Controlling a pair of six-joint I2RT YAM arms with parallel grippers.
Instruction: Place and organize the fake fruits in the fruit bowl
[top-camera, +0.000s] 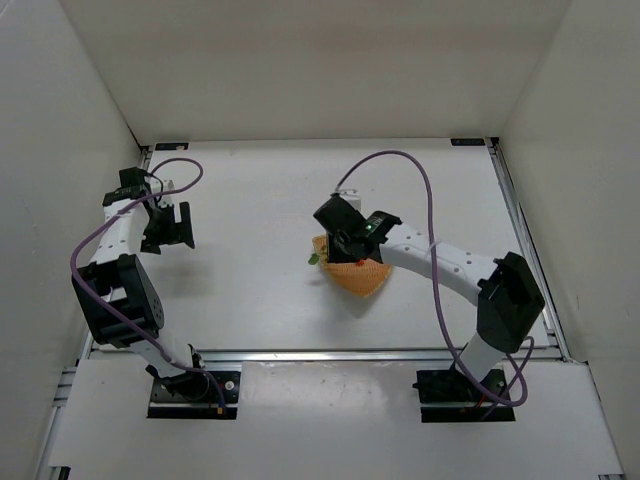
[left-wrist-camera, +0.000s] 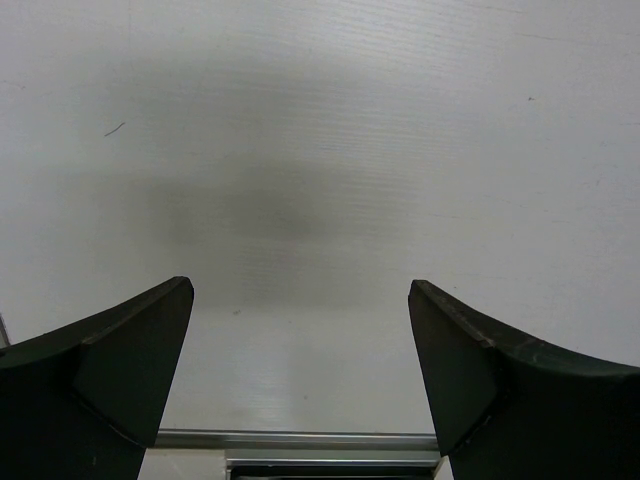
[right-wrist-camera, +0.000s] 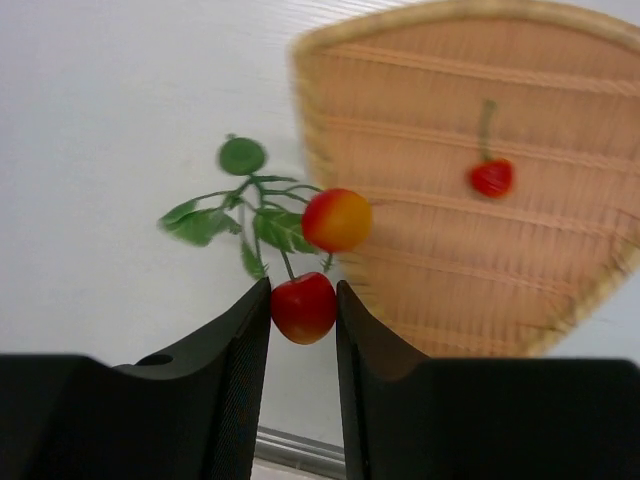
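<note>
My right gripper (right-wrist-camera: 303, 300) is shut on a red berry (right-wrist-camera: 303, 308) of the leafy berry sprig (right-wrist-camera: 262, 215). A second red-orange berry (right-wrist-camera: 337, 220) and the green leaves hang beyond the fingertips, above the table by the wicker basket's left edge. The woven orange-tan basket (right-wrist-camera: 420, 260) holds a single red berry on a thin stem (right-wrist-camera: 491, 177). In the top view the right gripper (top-camera: 352, 243) hovers over the basket (top-camera: 362, 280) at the table's middle. My left gripper (left-wrist-camera: 300, 330) is open and empty over bare table; it also shows in the top view (top-camera: 172, 228) at the far left.
White walls enclose the table on three sides. An aluminium rail (top-camera: 370, 353) runs along the near edge. A purple cable (top-camera: 420, 180) loops above the right arm.
</note>
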